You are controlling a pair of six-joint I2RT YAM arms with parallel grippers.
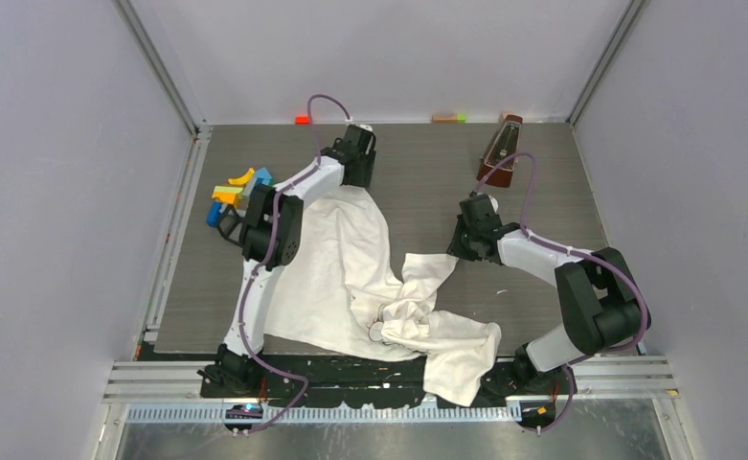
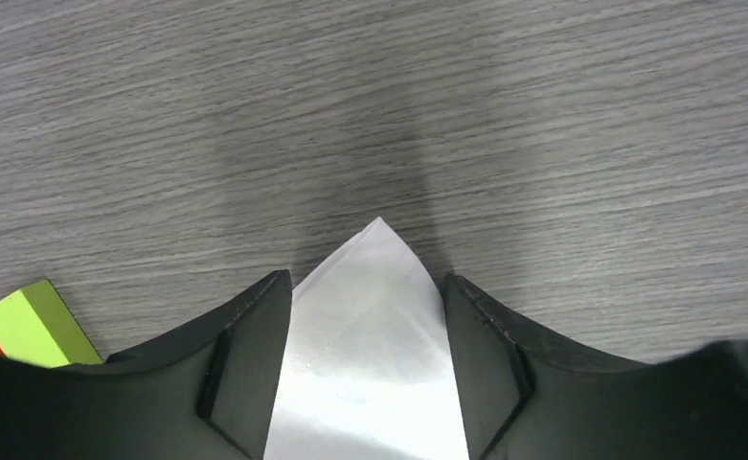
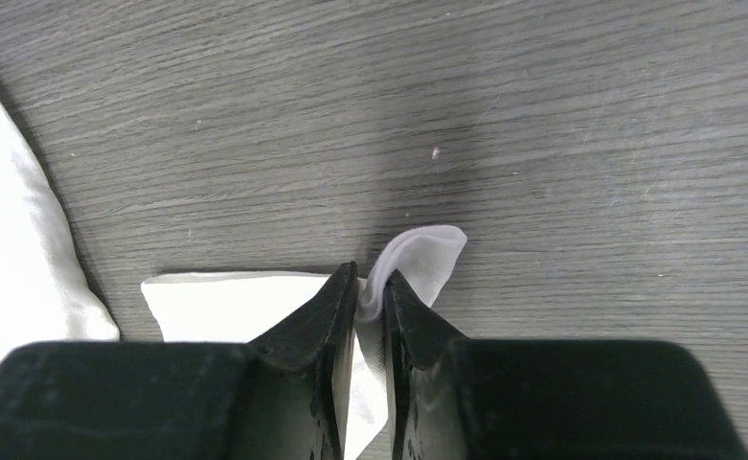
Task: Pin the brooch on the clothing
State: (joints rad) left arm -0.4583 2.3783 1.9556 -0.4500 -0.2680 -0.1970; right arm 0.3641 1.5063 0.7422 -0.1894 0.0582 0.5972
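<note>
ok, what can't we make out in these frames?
- Top view: small round thing on the clothing, too small to call a brooch.
- Top view: left gripper fingertips, hidden by its own wrist.
- Right wrist view: how much clothing the right gripper pinches, hidden by its fingers.

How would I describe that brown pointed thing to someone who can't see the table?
Find the grey table and go to its far right corner. A brown pyramid sits there, apart from the white shirt. It is the only pointed brown thing; the blocks on the left are bright.
</note>
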